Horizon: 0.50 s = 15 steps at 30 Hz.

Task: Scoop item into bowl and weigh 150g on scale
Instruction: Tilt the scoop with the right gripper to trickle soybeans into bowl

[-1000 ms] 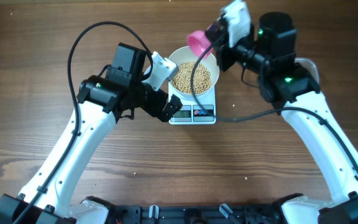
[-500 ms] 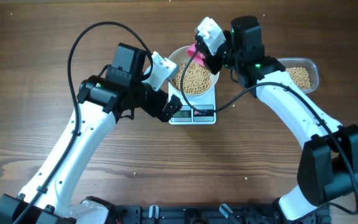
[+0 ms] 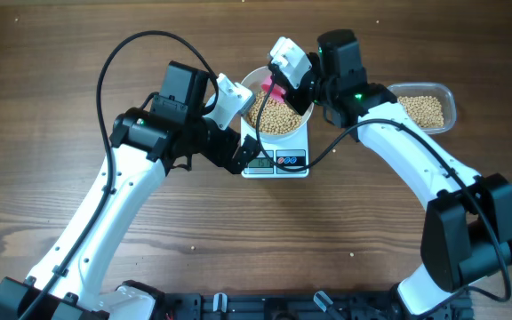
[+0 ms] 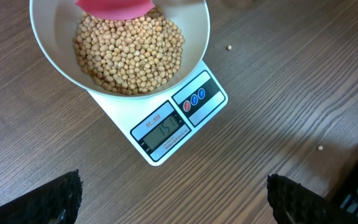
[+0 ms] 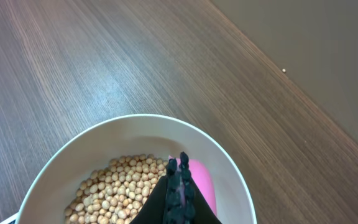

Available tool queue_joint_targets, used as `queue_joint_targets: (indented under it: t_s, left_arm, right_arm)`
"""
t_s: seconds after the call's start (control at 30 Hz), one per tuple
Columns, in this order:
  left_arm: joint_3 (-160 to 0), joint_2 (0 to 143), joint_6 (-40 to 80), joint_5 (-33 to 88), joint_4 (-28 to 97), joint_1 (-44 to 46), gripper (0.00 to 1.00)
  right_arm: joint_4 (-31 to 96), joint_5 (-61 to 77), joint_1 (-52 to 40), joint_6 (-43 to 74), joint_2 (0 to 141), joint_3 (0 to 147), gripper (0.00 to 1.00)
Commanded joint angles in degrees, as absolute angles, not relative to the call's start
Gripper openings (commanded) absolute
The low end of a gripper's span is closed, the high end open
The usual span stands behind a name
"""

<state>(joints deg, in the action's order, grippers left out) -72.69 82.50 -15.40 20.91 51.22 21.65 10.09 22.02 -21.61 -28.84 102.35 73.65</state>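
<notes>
Here's the small white square digital scale, and sitting on top of it is the round plain white bowl, loaded with a good heap of small round tan-yellow beans. Over the far side of the scale is the right gripper, fingers clenched tight on the pink plastic scoop. The scoop's mouth hangs inside the bowl's rim, just above the beans at the far edge. The right wrist camera shows it nicely: black fingertips pinched together, the pink scoop poking out just past them, beans below.

At the scale's front-left corner is the left gripper, fingers spread wide, released, grasping nothing. In its own wrist view the two black pads flank the scale from the near side and stand apart from it.

The grey display on the scale's front edge shows dark digits, too small to read for sure, beside a dark button panel. Well out to the right of the scale lies a clear rounded plastic tub with more beans in it. Two stray beans rest on the brown wooden table, also right of the scale.
</notes>
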Motion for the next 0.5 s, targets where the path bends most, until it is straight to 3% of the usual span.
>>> queue_joint_targets:
  t_s: [0.0,0.47]
  left_arm:
    - [-73.3,82.28,-16.29,21.41,51.11,21.69,1.0]
    - [-73.3,82.28,-16.29,21.41,51.11,21.69,1.0]
  right_arm:
    - [11.11,22.28,-22.02,-30.06,103.74,74.35,0.04]
    - [11.66,24.51,-22.11,-26.7,103.48,74.37,0.04]
